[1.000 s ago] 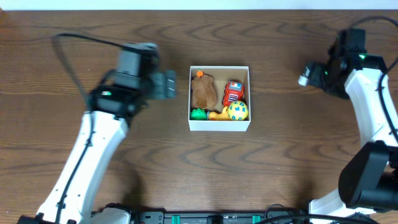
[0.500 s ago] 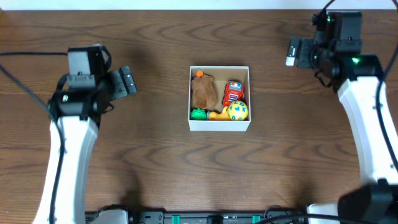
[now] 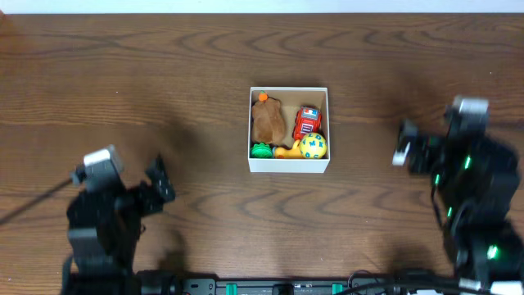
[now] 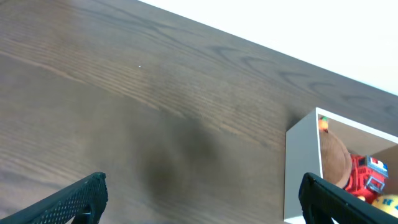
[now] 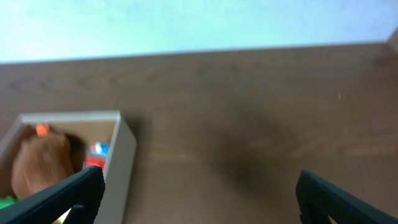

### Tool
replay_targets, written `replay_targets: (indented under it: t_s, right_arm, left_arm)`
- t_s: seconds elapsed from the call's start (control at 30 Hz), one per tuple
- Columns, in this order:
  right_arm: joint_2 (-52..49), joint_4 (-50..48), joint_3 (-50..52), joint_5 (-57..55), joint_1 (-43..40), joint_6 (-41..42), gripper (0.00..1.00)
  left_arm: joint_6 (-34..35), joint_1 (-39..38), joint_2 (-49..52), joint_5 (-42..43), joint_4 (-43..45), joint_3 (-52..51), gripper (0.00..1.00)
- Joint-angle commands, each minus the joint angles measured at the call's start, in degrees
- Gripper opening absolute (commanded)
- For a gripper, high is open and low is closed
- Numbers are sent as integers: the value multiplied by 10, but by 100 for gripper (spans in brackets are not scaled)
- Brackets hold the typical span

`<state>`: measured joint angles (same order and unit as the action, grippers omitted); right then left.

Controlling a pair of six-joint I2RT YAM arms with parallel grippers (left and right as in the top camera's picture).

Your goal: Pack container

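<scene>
The container (image 3: 288,165) is a square white-walled box at the table's middle. It holds a brown plush toy (image 3: 268,121), a red toy car (image 3: 308,121), a yellow ball with blue marks (image 3: 313,146), a green toy (image 3: 261,150) and an orange-yellow toy (image 3: 284,152). My left gripper (image 3: 160,188) is open and empty at the front left, well away from the box. My right gripper (image 3: 404,144) is open and empty to the right of the box. The box's wall shows in the left wrist view (image 4: 301,168) and the right wrist view (image 5: 121,162).
The dark wooden table (image 3: 164,90) runs under everything. A white surface (image 4: 311,25) lies beyond the table's far edge. Both arms are raised at the front corners.
Both arms have pulled back toward the table's front edge, away from the box. The left gripper moved up and left, the right gripper up. The toys in the box have not moved.
</scene>
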<state>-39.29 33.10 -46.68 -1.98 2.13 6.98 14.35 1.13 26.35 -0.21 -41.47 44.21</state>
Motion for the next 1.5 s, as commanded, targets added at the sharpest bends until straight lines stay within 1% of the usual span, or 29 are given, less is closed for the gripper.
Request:
replay_targets:
  t_s: [0.0,0.13,0.23,0.4,0.6,0.67,0.8,0.93,1.13,1.4,1.47]
  right_arm:
    - [83,-9,64,-7,5,7,99]
    - [156,-10,115,-8,6,7,99]
    - [173,0,131,-8,6,7,99]
    - [171,71,132,-8,6,7,99]
    - [171,180,132,-8,5,7,99]
    - [171,193,132,-23,5,3,99]
    - [173,127,146,-17,6,-18,99]
    - [208,-30,223,29,6,-93,99]
    - [288,-260,368,57,6,-110,99]
    - [343,-385,447,48,7,-195,99]
    - [357,-391,465,44,7,-197,99]
  left_arm:
    - [12,1,-62,-3,-10,-25,98]
    - [12,1,-82,-3,-16,-26,98]
    - [12,1,-81,-3,-19,-26,98]
    - [12,1,-81,-3,-20,-26,98]
    - [12,1,-81,-3,-20,-26,98]
    - [12,1,-81,-3,-20,-26,98]
    - [12,1,-81,-3,-20,-26,98]
    - [12,1,-81,-3,-20,-26,98]
    - [12,1,-81,-3,-20,-26,98]
    - [12,1,-81,-3,-20,-26,98]
    - [12,1,-81,-3,-20,-26,98]
